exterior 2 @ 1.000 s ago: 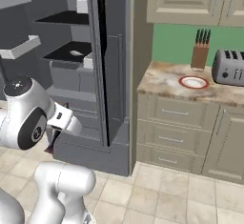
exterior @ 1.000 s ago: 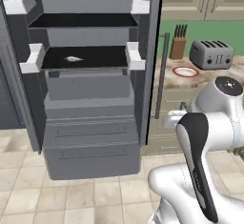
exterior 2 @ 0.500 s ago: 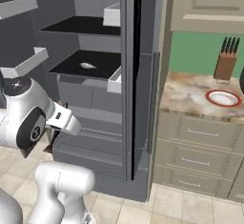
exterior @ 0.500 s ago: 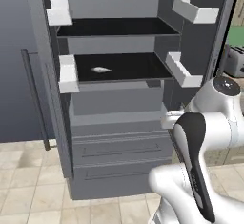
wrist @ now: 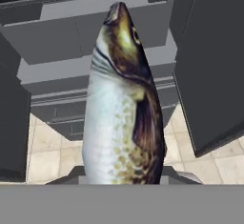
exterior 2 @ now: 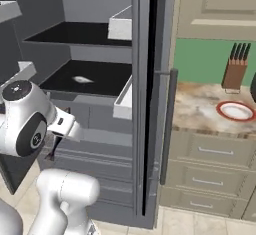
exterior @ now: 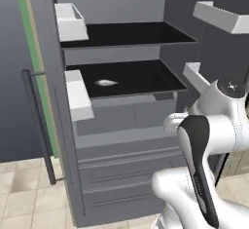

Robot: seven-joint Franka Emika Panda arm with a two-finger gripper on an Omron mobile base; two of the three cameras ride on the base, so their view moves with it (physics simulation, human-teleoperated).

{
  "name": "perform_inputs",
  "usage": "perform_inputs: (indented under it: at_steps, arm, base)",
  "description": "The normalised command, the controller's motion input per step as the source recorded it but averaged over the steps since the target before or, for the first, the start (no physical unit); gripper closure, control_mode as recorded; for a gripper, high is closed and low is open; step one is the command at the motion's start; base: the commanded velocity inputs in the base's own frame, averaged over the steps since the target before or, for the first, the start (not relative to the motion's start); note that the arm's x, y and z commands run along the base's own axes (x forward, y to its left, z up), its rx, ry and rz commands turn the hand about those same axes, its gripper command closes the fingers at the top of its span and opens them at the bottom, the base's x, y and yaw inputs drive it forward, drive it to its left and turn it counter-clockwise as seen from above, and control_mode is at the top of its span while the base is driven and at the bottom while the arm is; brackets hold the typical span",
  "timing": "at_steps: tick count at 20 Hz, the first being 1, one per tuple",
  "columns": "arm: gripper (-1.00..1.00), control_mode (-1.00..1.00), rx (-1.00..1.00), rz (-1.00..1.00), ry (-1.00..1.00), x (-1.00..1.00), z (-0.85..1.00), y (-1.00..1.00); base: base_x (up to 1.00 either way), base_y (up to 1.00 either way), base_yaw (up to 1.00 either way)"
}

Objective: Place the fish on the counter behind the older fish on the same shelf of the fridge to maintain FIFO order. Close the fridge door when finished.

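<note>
On your left, the fridge (exterior: 58, 140) stands open, its left door swung out with the long bar handle (exterior: 39, 125) on its outer face and white door bins (exterior: 70, 21) at its inner edge. On the lower black shelf (exterior: 141, 77) you see the older fish (exterior: 105, 82) lying alone toward the left, pale against the gloss, with bare shelf behind it. The upper shelf (exterior: 126, 34) sits above it. Below are the two grey drawers (exterior: 126, 169).

In your hand view, the fish (wrist: 121, 104) you carry stands upright, head up, silvery belly and dark mottled back, in front of the fridge drawers. Your pincer (wrist: 123, 174) is clamped on the fish around its middle, the tips showing on either side of it.

To the right, the counter (exterior 2: 200, 111) carries a red-rimmed plate (exterior 2: 236, 111) and a knife block (exterior 2: 235, 66) near the green wall.
</note>
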Motion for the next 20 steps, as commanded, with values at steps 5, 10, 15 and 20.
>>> perform_inputs:
  at_steps: [5, 10, 15, 20]
  arm:
    - [1.0, 1.0, 0.0, 0.0, 0.0, 0.0, 0.0, 0.0]
    - [1.0, 1.0, 0.0, 0.0, 0.0, 0.0, 0.0, 0.0]
    - [1.0, 1.0, 0.0, 0.0, 0.0, 0.0, 0.0, 0.0]
    - [1.0, 1.0, 0.0, 0.0, 0.0, 0.0, 0.0, 0.0]
  base:
    - [0.7, 0.4, -0.12]
    - [0.55, 0.43, -0.02]
    - [0.71, 0.24, 0.0]
    - [0.97, 0.11, 0.0]
